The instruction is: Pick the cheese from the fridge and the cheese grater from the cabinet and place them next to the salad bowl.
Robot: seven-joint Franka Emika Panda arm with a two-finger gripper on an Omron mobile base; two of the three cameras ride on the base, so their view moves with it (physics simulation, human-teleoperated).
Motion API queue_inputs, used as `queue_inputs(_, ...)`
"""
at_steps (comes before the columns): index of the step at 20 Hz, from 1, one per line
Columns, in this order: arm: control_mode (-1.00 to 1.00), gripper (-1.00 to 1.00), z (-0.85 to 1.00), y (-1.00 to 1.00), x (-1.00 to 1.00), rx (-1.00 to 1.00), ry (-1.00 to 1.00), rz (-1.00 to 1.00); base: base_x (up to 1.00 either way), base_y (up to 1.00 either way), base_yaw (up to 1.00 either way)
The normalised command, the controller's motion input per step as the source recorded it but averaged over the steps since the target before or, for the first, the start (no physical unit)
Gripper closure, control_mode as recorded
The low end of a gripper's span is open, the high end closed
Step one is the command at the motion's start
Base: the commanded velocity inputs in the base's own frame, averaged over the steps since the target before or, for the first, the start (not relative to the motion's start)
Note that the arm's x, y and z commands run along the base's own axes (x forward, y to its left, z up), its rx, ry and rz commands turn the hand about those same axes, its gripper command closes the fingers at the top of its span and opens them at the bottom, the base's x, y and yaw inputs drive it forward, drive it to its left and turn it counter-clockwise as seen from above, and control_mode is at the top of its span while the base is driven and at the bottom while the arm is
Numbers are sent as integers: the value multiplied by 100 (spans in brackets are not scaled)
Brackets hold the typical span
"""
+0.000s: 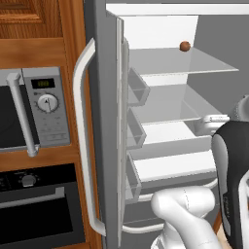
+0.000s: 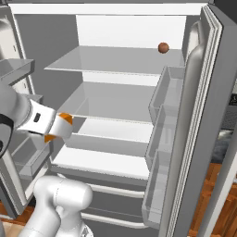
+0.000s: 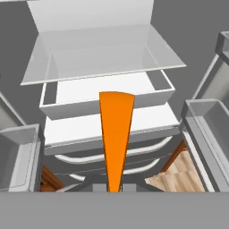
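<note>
The fridge (image 2: 115,104) stands open, with glass shelves and a white interior. My gripper (image 2: 61,127) hangs in front of the lower shelves at the left of the right base view, shut on the cheese (image 2: 67,118), whose orange corners stick out above and below the hand. In the hand view the cheese (image 3: 116,134) is a long bright orange wedge rising from between the fingers, in front of the fridge's lower drawers. The left fridge door with its long white handle (image 1: 80,126) is swung open. The cheese grater and the salad bowl are out of view.
A small reddish-brown ball (image 1: 185,46) sits on the top glass shelf (image 2: 111,60). Door bins (image 2: 162,120) line the open right door. A microwave (image 1: 34,109) and an oven (image 1: 34,204) are set in wood to the left of the fridge.
</note>
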Motion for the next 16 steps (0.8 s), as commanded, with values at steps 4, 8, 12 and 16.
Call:
queue_inputs(4, -100, 100, 0, 0, -4, 0, 0, 0, 0, 0, 0)
queue_inputs(8, -100, 100, 0, 0, -5, 0, 0, 0, 0, 0, 0)
queue_inputs(12, -100, 100, 0, 0, -10, 0, 0, 0, 0, 0, 0)
queue_inputs(16, 100, 100, 0, 0, -14, 0, 0, 0, -7, 0, 0)
